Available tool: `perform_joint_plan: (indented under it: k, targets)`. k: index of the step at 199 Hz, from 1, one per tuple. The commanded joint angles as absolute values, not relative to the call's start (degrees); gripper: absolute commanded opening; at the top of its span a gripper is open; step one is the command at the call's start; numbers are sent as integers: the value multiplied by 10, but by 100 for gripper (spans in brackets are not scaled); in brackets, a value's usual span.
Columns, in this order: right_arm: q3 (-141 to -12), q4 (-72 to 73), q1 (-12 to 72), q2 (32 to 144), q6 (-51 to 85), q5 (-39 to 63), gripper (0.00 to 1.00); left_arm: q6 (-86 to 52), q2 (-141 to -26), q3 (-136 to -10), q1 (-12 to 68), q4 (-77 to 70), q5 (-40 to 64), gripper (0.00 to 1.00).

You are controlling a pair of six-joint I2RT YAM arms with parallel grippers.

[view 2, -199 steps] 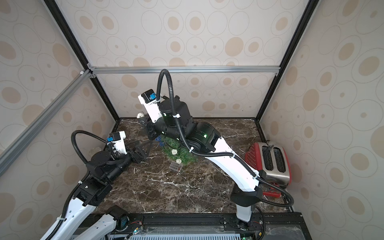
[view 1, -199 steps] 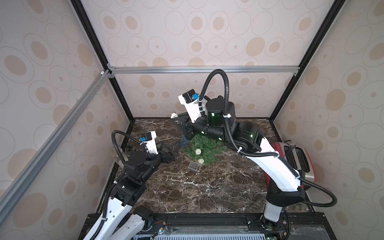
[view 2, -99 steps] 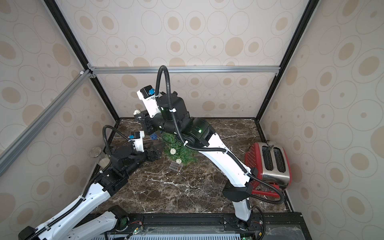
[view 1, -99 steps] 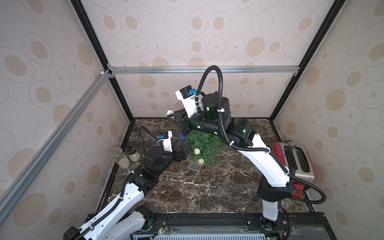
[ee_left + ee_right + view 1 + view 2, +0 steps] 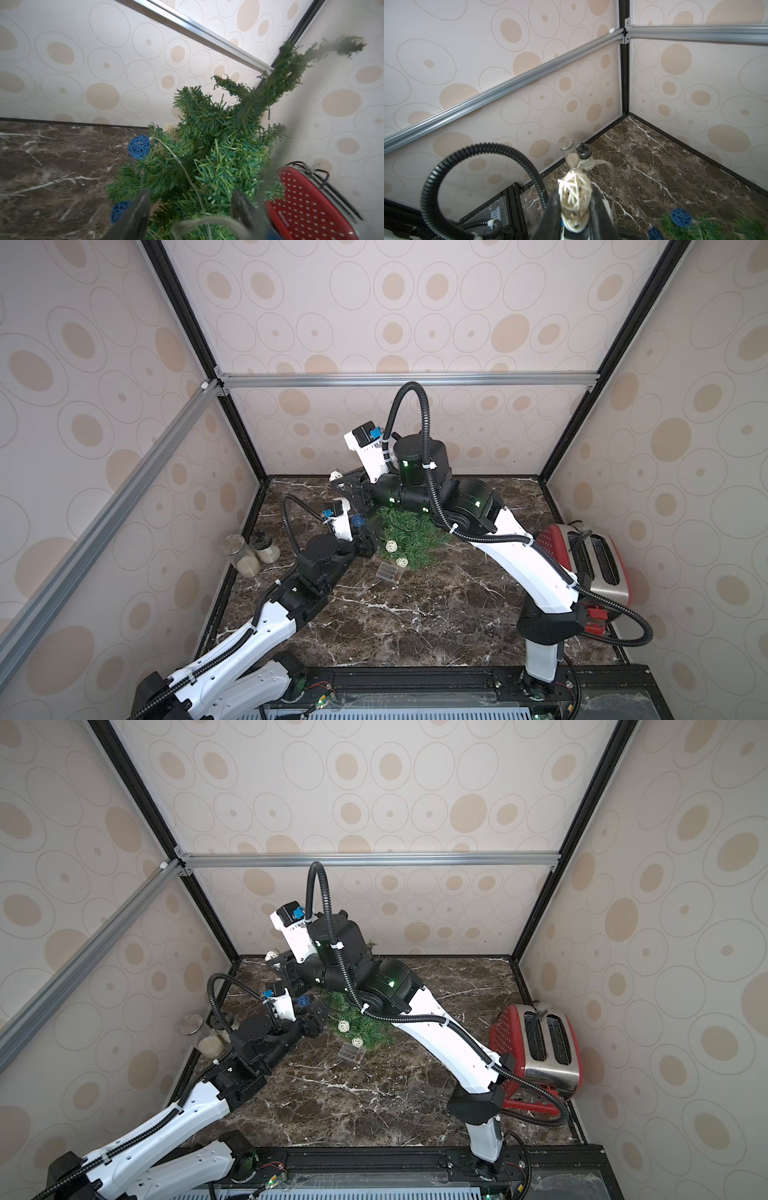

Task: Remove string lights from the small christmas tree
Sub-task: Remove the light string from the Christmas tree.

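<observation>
Right wrist view first: the right gripper point(image 5: 576, 209) is clamped on a cream ball point(image 5: 574, 192) at bottom centre of the frame, with clear wire looping off to the ball's right. That ball belongs to the string lights point(image 5: 391, 546), and most of the strand is draped on the small christmas tree point(image 5: 409, 537), which sits on the marble about centre frame in both top views, partly under the right arm.

In the left wrist view, the left gripper point(image 5: 190, 195) shows at the bottom edge with its jaws roughly half apart. They straddle needles and the wire point(image 5: 182, 168), and I can't see them pinching anything. A blue ball point(image 5: 138, 147) hangs at the tree's left edge. The battery box point(image 5: 390, 572) lies on the marble just below the tree in a top view.

I'd call this mid-unwind: one end is lifted and the rest is on the branches. The next move probably needs the left claw to close on wire rather than foliage, then a gentle pull so the tree doesn't tip.
</observation>
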State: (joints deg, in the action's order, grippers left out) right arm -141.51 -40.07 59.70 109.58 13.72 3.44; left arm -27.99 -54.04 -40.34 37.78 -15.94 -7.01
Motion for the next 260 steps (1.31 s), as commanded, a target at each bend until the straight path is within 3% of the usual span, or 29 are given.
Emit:
perform_joint_plan:
  k: [1, 24, 53, 71, 131, 156, 180, 228, 260]
  targets:
    - [-1395, -375, 597, 1062, 141, 40, 15, -263, -548, -430, 381, -177, -94, 48]
    - [-1386, -376, 597, 1054, 138, 35, 15, -263, -540, -432, 380, -161, -99, 30]
    - [-1366, -367, 597, 1043, 138, 35, 15, -268, -517, -425, 381, -133, -116, 16]
    - [-1355, -364, 597, 1036, 137, 31, 18, -279, -504, -428, 381, -109, -122, 0]
    - [-1252, -325, 580, 978, 149, 22, 47, -317, -429, -478, 381, 21, -174, 0]
    - [-1209, -311, 569, 953, 157, 26, 58, -328, -431, -524, 381, 48, -154, 0]
    - [-1175, -299, 557, 930, 166, 43, 68, -324, -449, -576, 381, 106, -203, 0]
    - [-1144, -307, 542, 892, 155, 52, 76, -277, -504, -658, 369, 183, -341, 0]
    - [-1115, -302, 521, 862, 153, 69, 77, -279, -545, -708, 282, 221, -348, 0]
